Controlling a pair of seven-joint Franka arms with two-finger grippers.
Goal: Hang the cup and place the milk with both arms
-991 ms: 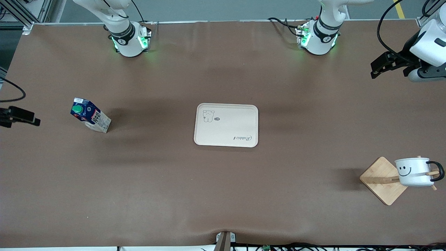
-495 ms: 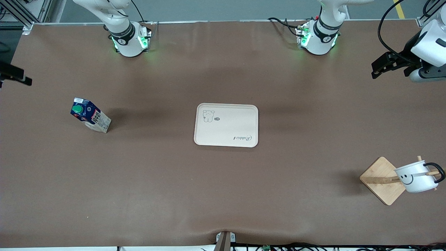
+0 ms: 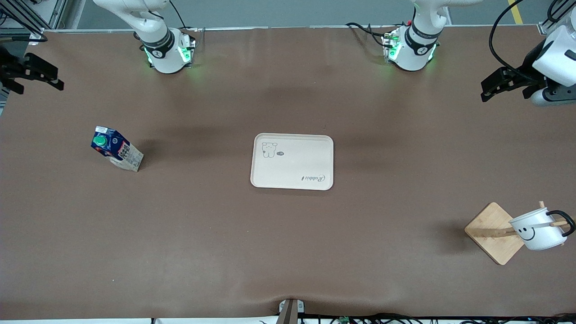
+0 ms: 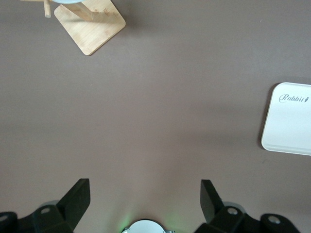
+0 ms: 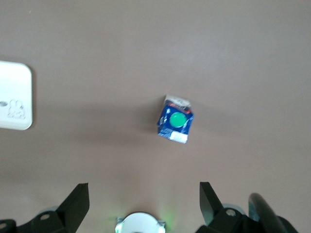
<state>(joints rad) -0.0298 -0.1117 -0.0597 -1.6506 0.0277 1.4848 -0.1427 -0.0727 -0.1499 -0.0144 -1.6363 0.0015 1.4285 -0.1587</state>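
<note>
The milk point(image 3: 116, 154) point(image 5: 175, 121), a dark blue carton with a green cap, stands on the table toward the right arm's end. The white cup point(image 3: 537, 228) with a smiley hangs tilted by its black handle on a peg of the wooden rack point(image 3: 492, 231) point(image 4: 90, 24) toward the left arm's end. My right gripper point(image 3: 57, 78) point(image 5: 144, 194) is open and empty above the table's edge at its own end. My left gripper point(image 3: 485, 90) point(image 4: 145, 191) is open and empty above bare table at its end, apart from the rack.
A cream tray point(image 3: 292, 161) point(image 4: 289, 121) point(image 5: 14, 97) with a rabbit print lies at the table's middle. Both green-lit arm bases point(image 3: 168, 54) point(image 3: 409, 49) stand along the table's edge farthest from the front camera. Cables run along the nearest edge.
The right gripper has moved along the table's edge toward the bases' side. The cup has tipped and settled on its peg. The left gripper has barely shifted.
</note>
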